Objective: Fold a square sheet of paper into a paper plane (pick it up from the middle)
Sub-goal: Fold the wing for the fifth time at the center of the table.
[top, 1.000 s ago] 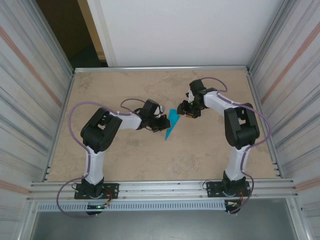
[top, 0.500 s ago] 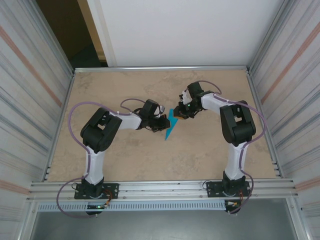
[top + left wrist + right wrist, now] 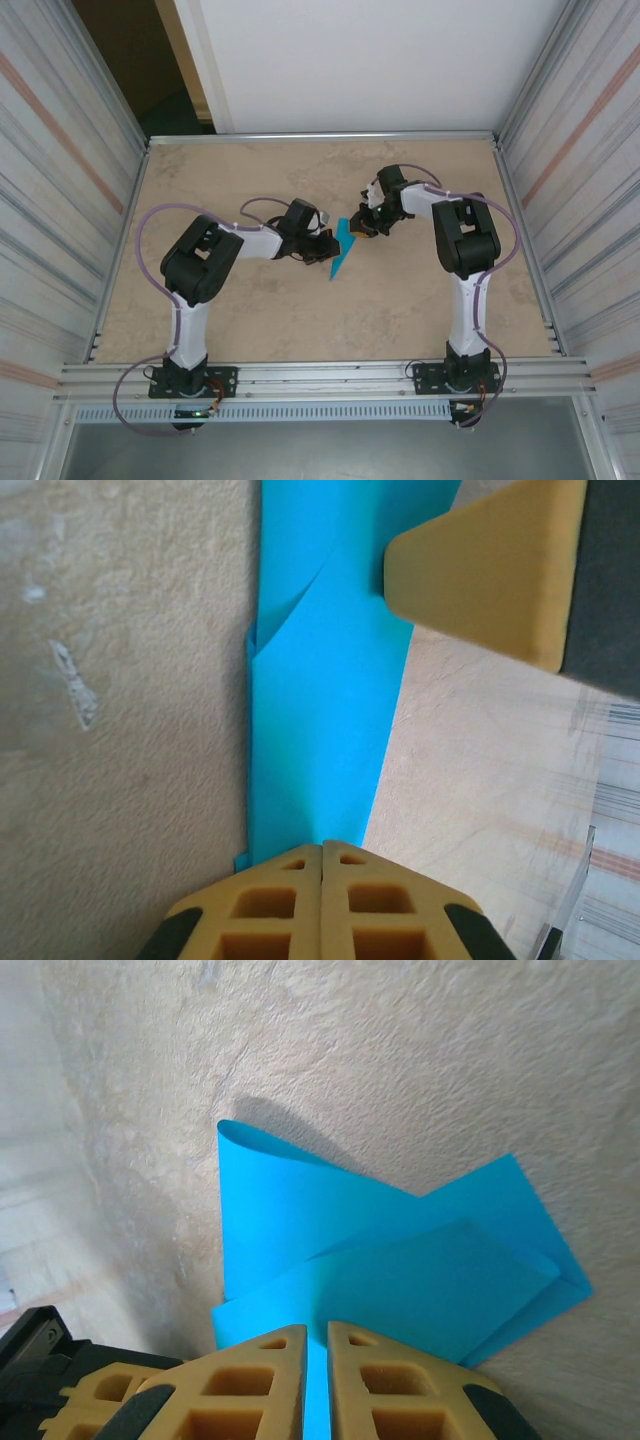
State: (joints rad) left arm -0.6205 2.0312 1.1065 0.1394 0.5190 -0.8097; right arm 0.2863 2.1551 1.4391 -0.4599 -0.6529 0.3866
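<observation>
The square sheet of paper, bright blue, is folded into a narrow dart, the paper plane (image 3: 341,254), and lies mid-table with its point toward the near left. My left gripper (image 3: 327,246) is shut, its joined tips (image 3: 322,846) pressing on one end of the plane (image 3: 320,700). My right gripper (image 3: 361,228) reaches in from the right. Its jaws (image 3: 317,1332) stand almost together on a lifted flap of the plane (image 3: 400,1260), with blue showing in the thin gap. One right fingertip (image 3: 480,570) rests over the paper's far end.
The beige tabletop (image 3: 250,320) is fenced by an aluminium rail (image 3: 320,136) at the back and corrugated metal walls (image 3: 60,200) on both sides. The two arm bases (image 3: 185,380) sit at the near edge.
My right gripper has closed from about half open onto the paper's right flap, and its elbow has swung left. The flap now stands raised. The left gripper has stayed put.
</observation>
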